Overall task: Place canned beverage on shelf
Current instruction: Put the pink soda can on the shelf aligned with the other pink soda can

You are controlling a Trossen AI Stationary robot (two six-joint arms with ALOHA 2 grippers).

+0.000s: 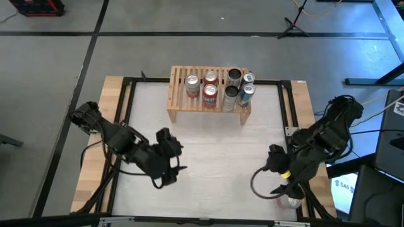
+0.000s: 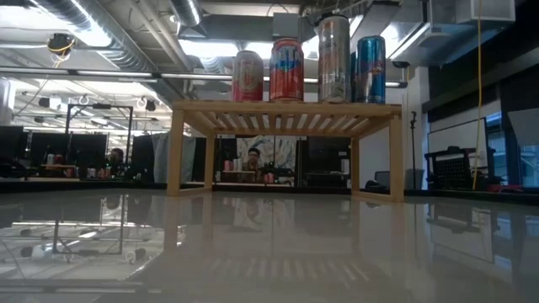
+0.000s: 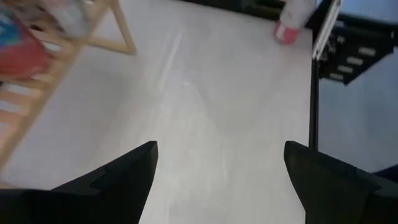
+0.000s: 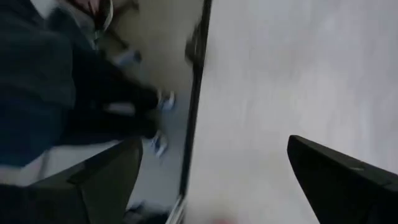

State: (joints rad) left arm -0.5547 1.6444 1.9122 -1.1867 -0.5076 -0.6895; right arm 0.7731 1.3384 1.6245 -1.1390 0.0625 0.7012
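At the far edge of the table (image 1: 208, 151), centred between the two arms, stands the shelf (image 1: 180, 104): a low light-wood rack with a slatted top and short side legs. Seven cans stand upright on its right two thirds; its left end is bare. In the high view they form two rows: a pale red can (image 1: 192, 85), two red cans (image 1: 210, 79) (image 1: 209, 94), two silver-topped dark cans (image 1: 235, 77) (image 1: 230, 96), and two blue-and-silver cans (image 1: 248, 79) (image 1: 245, 93) at the right end. No brand or label text is legible in any view.

A further can (image 1: 291, 202), pink and white, sits on the table at the near right corner, just beside the right gripper (image 1: 278, 189); the left wrist view shows it upright (image 3: 291, 18). The right gripper's jaws are spread wide and hold nothing.

The left gripper (image 1: 170, 173) hangs over the near left part of the table, well apart from the shelf, jaws wide and empty.

Through the low view, a person (image 2: 253, 160) shows in the room behind the shelf.
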